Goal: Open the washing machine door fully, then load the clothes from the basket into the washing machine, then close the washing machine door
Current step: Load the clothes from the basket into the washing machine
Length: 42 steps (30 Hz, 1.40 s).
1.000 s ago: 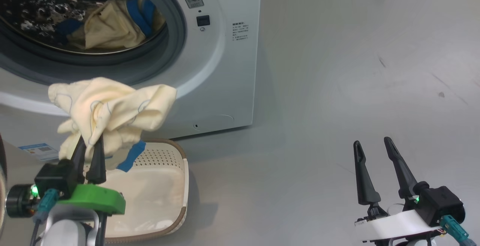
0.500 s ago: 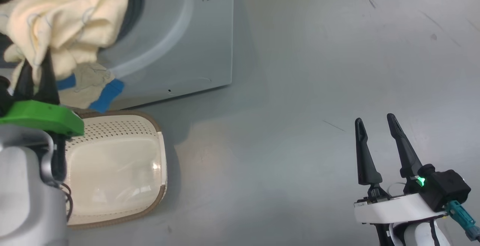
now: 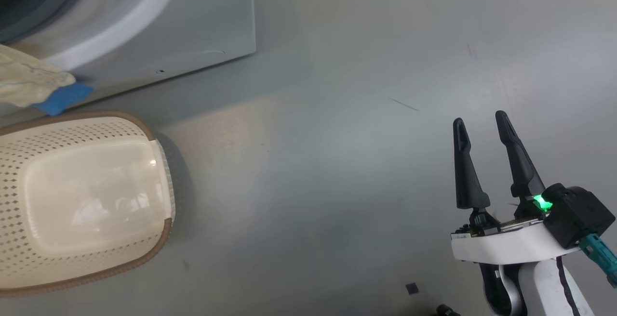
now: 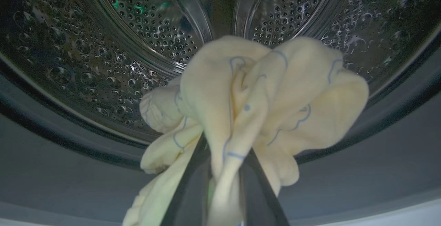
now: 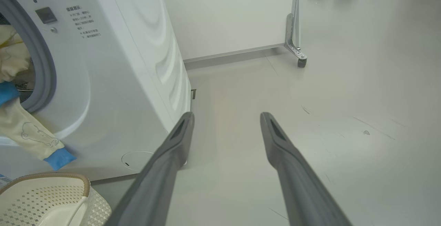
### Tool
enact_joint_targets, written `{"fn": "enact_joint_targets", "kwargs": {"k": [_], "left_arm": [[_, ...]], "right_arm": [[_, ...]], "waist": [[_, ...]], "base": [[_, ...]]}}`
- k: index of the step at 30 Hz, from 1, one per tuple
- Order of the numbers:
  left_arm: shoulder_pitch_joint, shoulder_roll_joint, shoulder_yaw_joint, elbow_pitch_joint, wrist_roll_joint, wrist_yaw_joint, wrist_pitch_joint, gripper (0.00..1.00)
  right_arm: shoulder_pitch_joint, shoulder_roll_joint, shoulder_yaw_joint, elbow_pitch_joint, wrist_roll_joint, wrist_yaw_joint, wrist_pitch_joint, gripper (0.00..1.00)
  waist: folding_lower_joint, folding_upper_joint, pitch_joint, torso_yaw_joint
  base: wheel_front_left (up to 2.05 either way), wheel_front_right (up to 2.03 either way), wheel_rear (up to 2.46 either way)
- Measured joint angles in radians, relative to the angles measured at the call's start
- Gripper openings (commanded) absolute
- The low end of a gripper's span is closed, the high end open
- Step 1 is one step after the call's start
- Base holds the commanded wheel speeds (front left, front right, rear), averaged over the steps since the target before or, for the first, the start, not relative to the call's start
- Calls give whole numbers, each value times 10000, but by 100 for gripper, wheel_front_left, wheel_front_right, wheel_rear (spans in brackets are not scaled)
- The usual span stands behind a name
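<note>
**Head view.** Upper left: front of the big white boxy washing machine, standing on the grey floor. Just before its foot: small cream perforated plastic basket with brown rim, no fabric seen inside. Trailing end of the soft cream-yellow clothes, blue cuff lowest, dangling over the machine's lower front, above the basket. Lower right: right pincer, fingers apart, holding nothing.

**Left wrist view.** left pincer clamped on the bunched middle of the clothes. Bundle held at the mouth of the perforated steel drum, above the grey rubber seal; not yet let go.

**Right wrist view.** Fingers spread over bare floor; sleeve hanging out past the seal.

**Handling, as judged.** Soft, light, limp, no fixed shape. Loose ends likely to snag on the seal. Best taken at the bunched centre, as here.

**Against a second ago.** Head camera swung away, whole picture shifted. Bundle then before the opening, over the basket; now forward at the drum mouth. Right pincer just as wide.
</note>
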Motion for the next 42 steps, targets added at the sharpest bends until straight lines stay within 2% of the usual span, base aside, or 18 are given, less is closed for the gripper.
{"fn": "enact_joint_targets", "kwargs": {"k": [8, 13, 15, 22, 26, 32, 42], "left_arm": [[-1949, 963, 416, 42, -529, -36, 1237, 0], [-3247, 1653, 531, 13, -518, -109, 1337, 0], [-3625, 1764, 575, 17, -525, -127, 1304, 0], [-4685, 2057, 754, 17, -533, -167, 495, 0], [-5238, 2351, 777, -224, -305, -192, -502, 0], [-5569, 2253, 775, 90, -251, -211, -1350, 0], [-5231, 1699, 717, 1135, -343, -205, -1538, 0]], "right_arm": [[-561, 19, 46, -140, 71, 2, -2, 100], [-1139, 23, 121, -119, 140, 63, -4, 100], [-1283, 27, 130, -117, 159, 65, -4, 100], [-1573, 35, 244, -56, 334, 107, -4, 100], [-1765, 40, 282, -67, 596, 105, -4, 100], [-1955, 42, 263, -61, 708, 77, -4, 100], [-2158, 44, 117, 8, 761, 31, -4, 100]], "waist": [[0, 0, 1169, -449], [0, 0, 2003, -698], [0, 0, 2230, -776], [-1, 0, 2723, -1068], [-1, 0, 2901, -1208], [-1, 0, 3106, -1312], [-1, 0, 3143, -1193]], "base": [[0, 0, 0], [0, 0, 0], [0, 0, 0], [0, 0, 0], [0, 0, 0], [0, 0, 0], [0, 0, 0]]}}
